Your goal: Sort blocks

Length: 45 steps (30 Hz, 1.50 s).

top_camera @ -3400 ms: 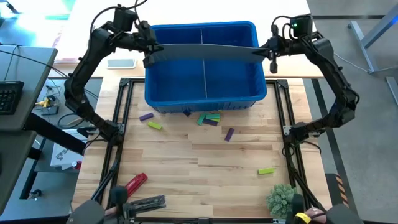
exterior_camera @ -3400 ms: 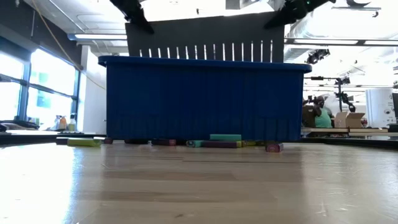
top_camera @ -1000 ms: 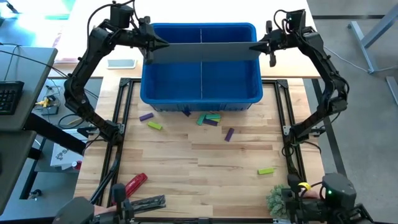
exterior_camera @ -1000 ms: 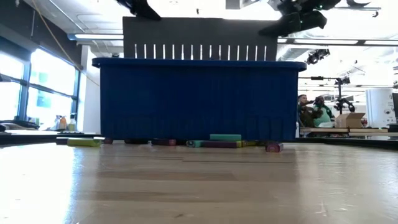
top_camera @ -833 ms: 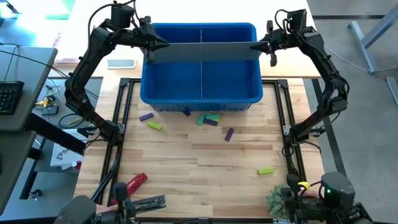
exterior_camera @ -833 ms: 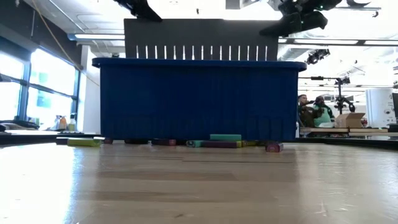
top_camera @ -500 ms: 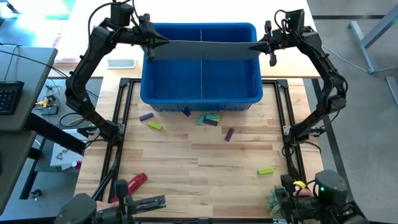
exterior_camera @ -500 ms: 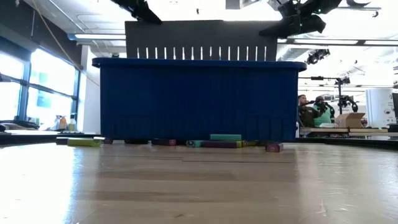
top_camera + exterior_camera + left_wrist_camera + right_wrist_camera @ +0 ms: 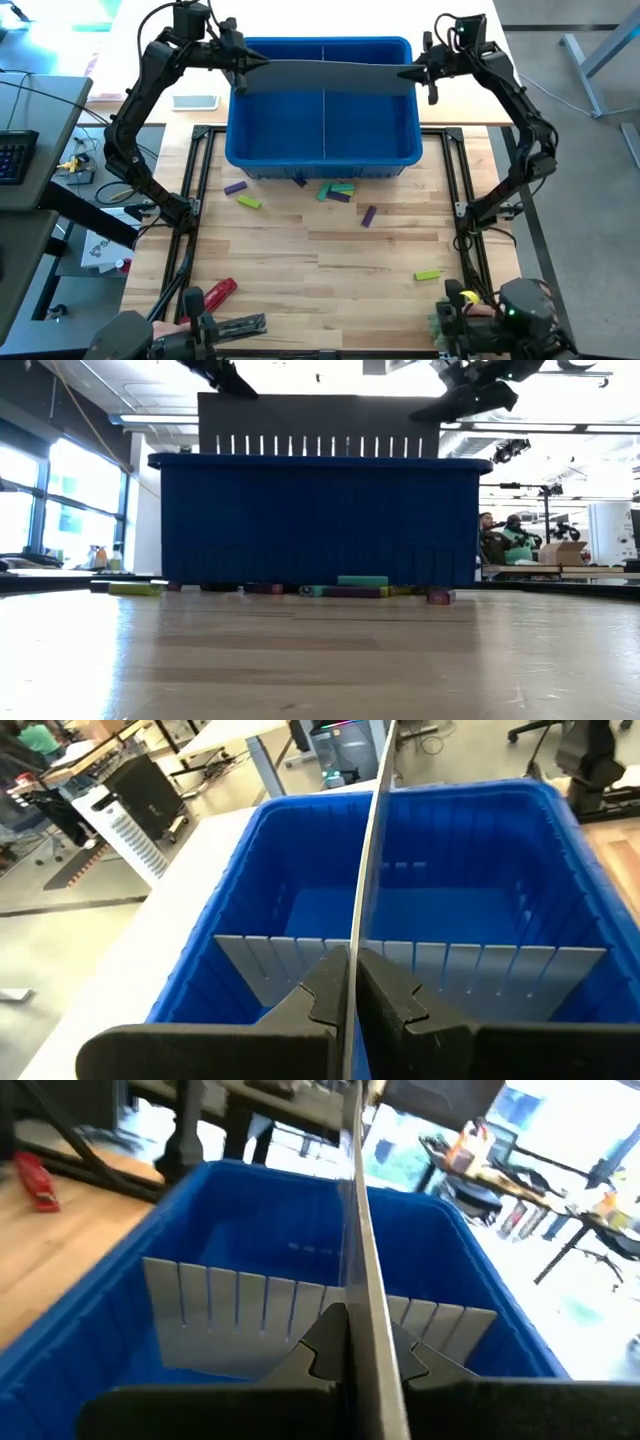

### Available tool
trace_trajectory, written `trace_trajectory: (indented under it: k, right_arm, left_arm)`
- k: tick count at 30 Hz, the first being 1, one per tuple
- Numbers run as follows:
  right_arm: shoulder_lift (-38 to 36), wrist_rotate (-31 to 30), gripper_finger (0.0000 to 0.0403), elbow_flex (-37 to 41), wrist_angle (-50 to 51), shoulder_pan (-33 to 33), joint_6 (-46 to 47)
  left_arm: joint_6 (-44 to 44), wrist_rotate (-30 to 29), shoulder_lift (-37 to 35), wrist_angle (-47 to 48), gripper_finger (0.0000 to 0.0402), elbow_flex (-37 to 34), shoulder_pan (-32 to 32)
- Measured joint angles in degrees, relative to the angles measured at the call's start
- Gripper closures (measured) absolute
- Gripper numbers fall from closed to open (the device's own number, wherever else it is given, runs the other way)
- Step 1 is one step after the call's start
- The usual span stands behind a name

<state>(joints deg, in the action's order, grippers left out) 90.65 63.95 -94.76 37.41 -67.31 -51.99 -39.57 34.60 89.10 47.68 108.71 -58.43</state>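
Grey divider panel [image 9: 325, 76] hung across the top of the blue bin [image 9: 322, 158] in the upper middle of the frame, the left claw [image 9: 243, 67] pinched shut on one end and the right claw [image 9: 412, 73] on the other. Blocks [image 9: 335, 190] lay scattered on the wooden counter [image 9: 330, 270] below the bin, one lime block [image 9: 428, 274] toward the lower right.

We are seeing the bin [image 9: 322, 150] sitting at the worktop's [image 9: 320, 250] far edge, a divider panel [image 9: 322, 75] hanging across above it, and blocks [image 9: 335, 190] lying scattered just before it.
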Motion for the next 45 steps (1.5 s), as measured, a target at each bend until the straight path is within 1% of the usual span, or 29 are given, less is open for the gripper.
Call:
trace_trajectory:
  k: [2, 5, 9, 12, 16, 20, 28, 33, 38, 41, 45]
  right_arm:
    - [-0.02, -1.39, 0.0403, 0.00, -1.05, 0.92, 1.01]
    - [-0.09, -1.23, 0.0403, 0.00, -0.55, 1.16, 1.18]
    - [-0.07, -0.36, 0.0403, 0.00, -0.27, -0.03, 4.44]
    - [-0.45, -0.60, 0.0403, 0.00, -0.04, 0.41, 6.04]
    - [-1.58, -2.62, 0.0403, 0.00, 0.07, 1.70, 5.45]
    - [-1.51, -3.06, 0.0403, 0.46, -0.35, 1.72, 4.97]
    - [-1.49, -3.32, 0.0403, 5.62, -5.64, 1.71, 6.61]
    - [-2.26, -3.42, 0.0403, 5.70, -6.92, 0.96, 7.30]
    - [-5.68, -3.24, 0.0403, 5.68, -6.45, 1.00, 7.61]
    - [-6.27, -3.25, 0.0403, 5.68, -4.68, 0.98, 7.11]
    - [-6.01, -3.23, 0.0403, 5.68, -4.03, 1.01, 6.65]
  left_arm:
    - [0.07, -0.11, 0.00, -0.04, 0.0401, 0.00, 0.00]
    - [0.11, 0.34, 0.00, -0.06, 0.0401, 0.00, -0.15]
    - [0.21, 1.10, -0.02, -0.15, 0.0401, 0.02, -0.12]
    - [0.09, 1.11, -0.02, -0.26, 0.0401, 0.02, -0.11]
    - [0.07, 0.80, 0.00, -0.68, 0.0401, 0.02, -0.11]
    - [0.30, 0.80, 0.00, -0.74, 0.0401, 0.02, -0.11]
    - [0.33, 1.15, 0.04, -0.51, 0.0401, 0.02, -0.11]
    - [0.42, 1.67, 0.07, -0.57, 0.0401, 0.02, -0.04]
    - [0.47, 2.01, 0.07, -0.61, 0.0401, 0.02, 0.02]
    - [0.46, 3.77, 0.09, -0.57, 0.0401, 0.02, 0.04]
    - [0.46, 3.92, 0.09, -0.59, 0.0401, 0.02, 0.04]
